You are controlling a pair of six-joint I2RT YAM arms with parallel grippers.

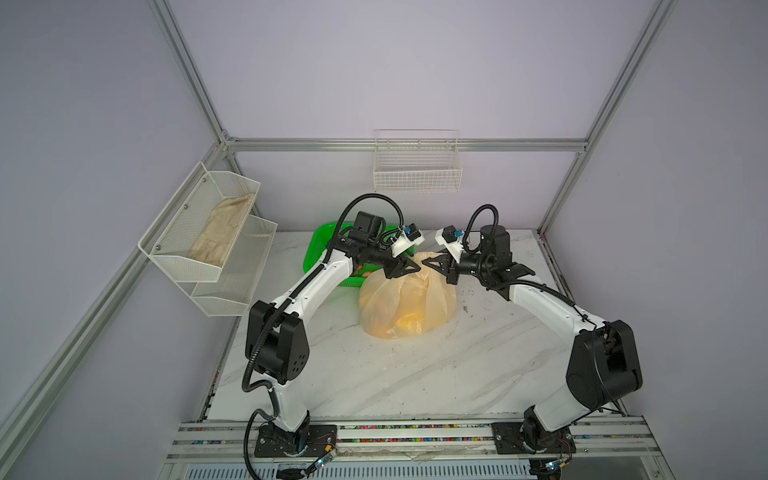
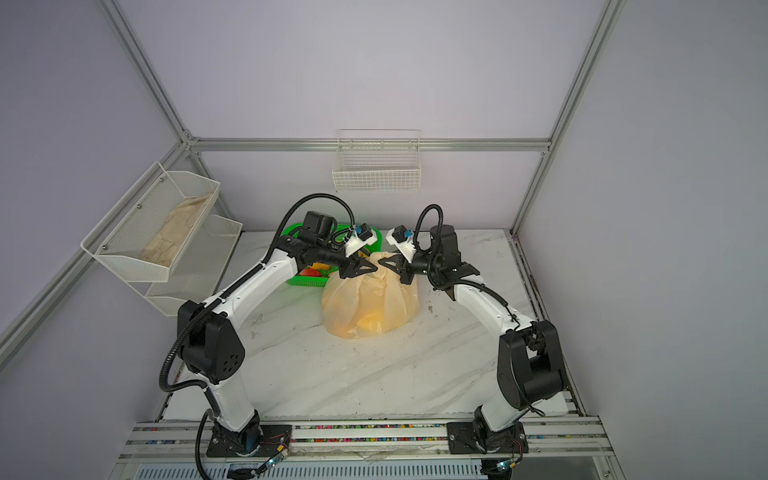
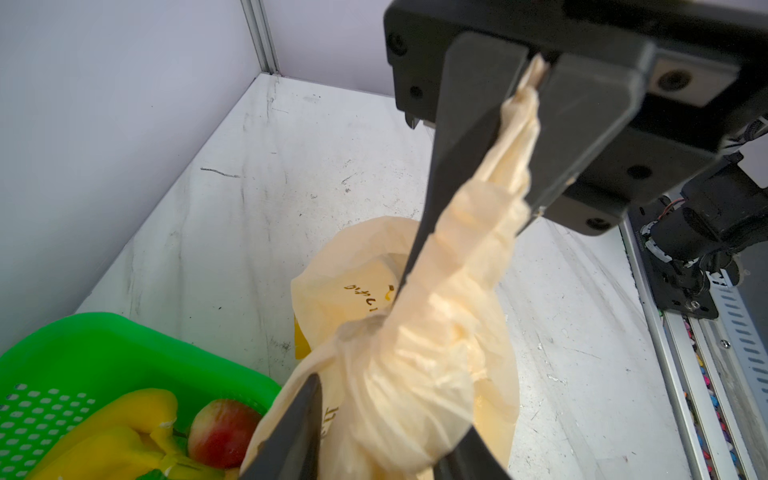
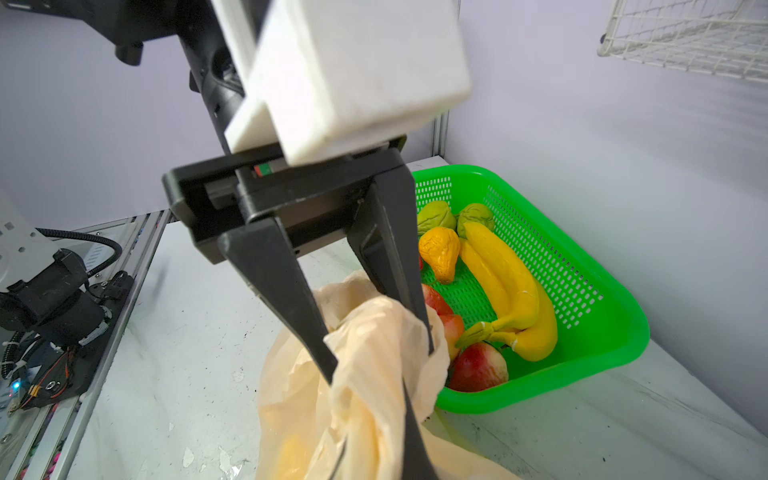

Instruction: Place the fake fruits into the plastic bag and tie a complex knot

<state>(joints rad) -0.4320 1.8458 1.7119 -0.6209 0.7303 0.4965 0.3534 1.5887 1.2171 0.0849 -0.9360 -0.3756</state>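
In both top views the cream-yellow plastic bag (image 1: 407, 299) (image 2: 370, 303) sits mid-table with yellow fruit showing through it. Its neck is gathered into a thick bunch (image 3: 407, 374), with a strip wound round it; I cannot tell whether a knot holds there. My left gripper (image 3: 390, 407) (image 4: 382, 361) (image 1: 409, 266) is closing on that bunch. My right gripper (image 3: 419, 274) (image 4: 376, 451) (image 1: 432, 264) is shut on a handle strip (image 3: 515, 137) pulled up from it. Bananas (image 4: 511, 299), an orange pear (image 4: 440, 253), green pears (image 4: 434, 216) and apples (image 4: 478, 365) lie in the basket.
The green perforated basket (image 1: 320, 249) (image 4: 582, 266) stands just behind and left of the bag, under my left arm. A white wire basket (image 1: 417, 166) hangs on the back wall. Mesh shelves (image 1: 232, 266) with a beige cloth (image 1: 220, 232) hang at the left.
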